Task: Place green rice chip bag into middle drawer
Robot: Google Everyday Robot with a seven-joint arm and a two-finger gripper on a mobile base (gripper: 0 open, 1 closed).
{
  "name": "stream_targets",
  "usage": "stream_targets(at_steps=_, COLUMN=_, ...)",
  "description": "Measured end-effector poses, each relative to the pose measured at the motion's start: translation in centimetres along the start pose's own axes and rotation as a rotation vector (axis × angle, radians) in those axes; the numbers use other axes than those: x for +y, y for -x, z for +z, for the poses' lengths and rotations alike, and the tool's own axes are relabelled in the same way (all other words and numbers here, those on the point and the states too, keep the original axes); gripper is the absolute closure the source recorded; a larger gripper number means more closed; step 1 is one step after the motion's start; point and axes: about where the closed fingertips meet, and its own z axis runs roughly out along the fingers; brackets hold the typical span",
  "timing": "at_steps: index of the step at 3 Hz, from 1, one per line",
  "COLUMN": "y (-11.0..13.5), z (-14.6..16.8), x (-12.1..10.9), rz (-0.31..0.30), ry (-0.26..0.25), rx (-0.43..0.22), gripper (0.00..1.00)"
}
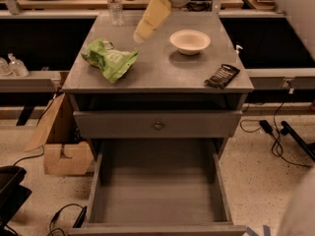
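One gripper: cream-coloured two-finger gripper at the end of the robot arm, hanging over the rear half of the grey wooden cabinet top, tilted down toward the side where the bag lies.
Gripper state: I cannot tell how far open it is; it is apart from every object on the cabinet top.
Green rice chip bag: crumpled lime-green plastic snack bag with a paler label patch, lying flat on the cabinet top near one side edge, below and in front of the gripper, not touching it.
Middle drawer: wide, deep grey wooden drawer box, pulled out at the front of the cabinet, its flat floor bare.
Upper drawer: shallow grey drawer front with a small round knob, closed, just under the cabinet top.
Bowl: round white bowl, upright on the rear half of the cabinet top, well apart from the bag.
Packet: small black packet, flat near the cabinet top's other side edge.
Bottle: clear plastic water bottle, upright at the rear edge of the cabinet top.
Box: brown cardboard box on the floor beside the cabinet.
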Motion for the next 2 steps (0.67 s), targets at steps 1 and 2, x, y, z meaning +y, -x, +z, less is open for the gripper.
stream_targets(at_steps=1, y=3.8, z=4.5, x=1.0, rz=0.0, ry=0.017, rx=0.032, gripper=0.0)
stream_targets(at_steps=2, y=6.6, z=8.3, x=2.3, rz=0.006, ry=0.05, rx=0.045, gripper=0.0)
